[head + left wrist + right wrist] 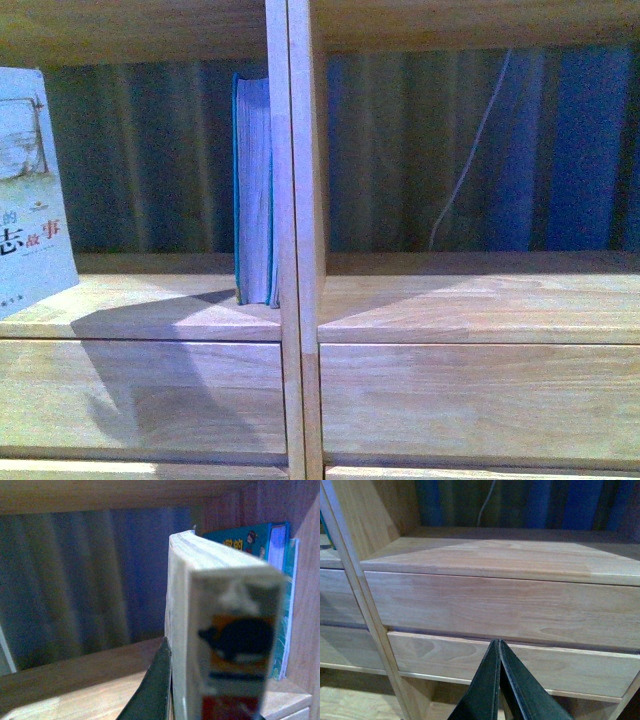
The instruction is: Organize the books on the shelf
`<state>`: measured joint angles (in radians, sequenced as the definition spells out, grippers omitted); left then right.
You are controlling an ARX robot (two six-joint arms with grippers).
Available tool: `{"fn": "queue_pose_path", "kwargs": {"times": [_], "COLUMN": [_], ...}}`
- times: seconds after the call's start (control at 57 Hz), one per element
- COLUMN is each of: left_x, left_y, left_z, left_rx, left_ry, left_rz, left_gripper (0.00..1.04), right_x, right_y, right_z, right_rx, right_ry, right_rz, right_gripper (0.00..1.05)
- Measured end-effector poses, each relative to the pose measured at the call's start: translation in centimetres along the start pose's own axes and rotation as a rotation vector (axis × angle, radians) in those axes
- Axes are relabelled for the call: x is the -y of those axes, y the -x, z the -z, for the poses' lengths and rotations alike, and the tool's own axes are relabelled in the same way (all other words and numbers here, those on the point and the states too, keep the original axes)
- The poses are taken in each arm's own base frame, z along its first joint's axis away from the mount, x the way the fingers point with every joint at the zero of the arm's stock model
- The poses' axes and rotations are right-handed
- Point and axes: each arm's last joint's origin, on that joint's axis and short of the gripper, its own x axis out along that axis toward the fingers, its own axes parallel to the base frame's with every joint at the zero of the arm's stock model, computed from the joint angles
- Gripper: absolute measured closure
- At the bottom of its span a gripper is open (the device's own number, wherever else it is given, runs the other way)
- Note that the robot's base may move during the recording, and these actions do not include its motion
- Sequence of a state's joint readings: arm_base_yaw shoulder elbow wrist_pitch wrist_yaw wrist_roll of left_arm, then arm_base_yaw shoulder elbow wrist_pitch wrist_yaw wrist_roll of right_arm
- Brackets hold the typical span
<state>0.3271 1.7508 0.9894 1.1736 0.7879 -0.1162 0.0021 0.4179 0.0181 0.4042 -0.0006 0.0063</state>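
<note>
The thin white paperback (25, 190) hangs tilted in the left compartment of the shelf (450, 300), well apart from the central divider (297, 150). The teal book (255, 190) stands upright with its cover touching that divider, pages facing out.

In the left wrist view, one dark jaw of the left gripper (156, 687) lies flat against the paperback's cover partway up, by the spine. The other jaw is hidden behind the book. Because the book sits clear of the board, I judge the jaws clamped on it. The right gripper (499, 680) has its jaws pressed together with nothing between them. It sits low in front of the drawer fronts (495, 610), on the far side of the divider from the books.

The paperback looks light and bendy, with a smooth cover that may slip. A hold low on it would let the top sag, so a pinch across both covers by the spine should carry it straighter. The teal book looks stiffer and heavier, and should serve as a stop to lean against.

Between the paperback and the teal book the board is bare. A thin white cord (470, 150) hangs behind the compartment beyond the divider, out of the way. The compartment's ceiling is close above the teal book, so a tilted entry could catch it.
</note>
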Motion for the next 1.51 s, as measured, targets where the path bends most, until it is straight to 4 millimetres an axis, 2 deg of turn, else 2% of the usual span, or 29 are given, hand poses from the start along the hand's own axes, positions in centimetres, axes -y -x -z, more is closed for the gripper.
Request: {"fn": "queue_pose_path", "kwargs": {"times": [0.193,0.614,0.806,1.122,1.28,1.438,1.508], "left_x": [-0.5,0.4,1.4,3.7,4.7,5.6,5.9], "left_y": [-4.7,-11.7,-15.1,-19.6,-20.7,-21.2,-21.3], "left_z": [2.1,4.3,6.4,7.6,8.0,8.2,8.2], "left_rx": [0.016,0.048,0.033,0.061,0.072,0.072,0.070], "left_ry": [0.024,0.056,0.076,0.062,0.058,0.049,0.054], "left_rz": [0.046,0.087,0.101,0.132,0.130,0.117,0.109], "left_gripper": [0.98,0.98,0.98,0.98,0.98,0.98,0.89], "right_x": [0.0,0.0,0.0,0.0,0.0,0.0,0.0], "right_y": [0.6,1.4,2.1,2.7,2.7,2.7,2.7], "right_z": [0.0,0.0,0.3,0.3,0.3,0.3,0.3], "right_rx": [0.010,0.011,-0.015,0.005,0.005,0.005,0.005], "right_ry": [0.001,0.001,0.001,0.001,0.001,0.003,0.003], "right_rz": [0.000,0.000,0.000,0.000,0.000,0.000,0.000], "right_gripper": [1.02,1.02,1.02,1.02,1.02,0.80,0.70]}}
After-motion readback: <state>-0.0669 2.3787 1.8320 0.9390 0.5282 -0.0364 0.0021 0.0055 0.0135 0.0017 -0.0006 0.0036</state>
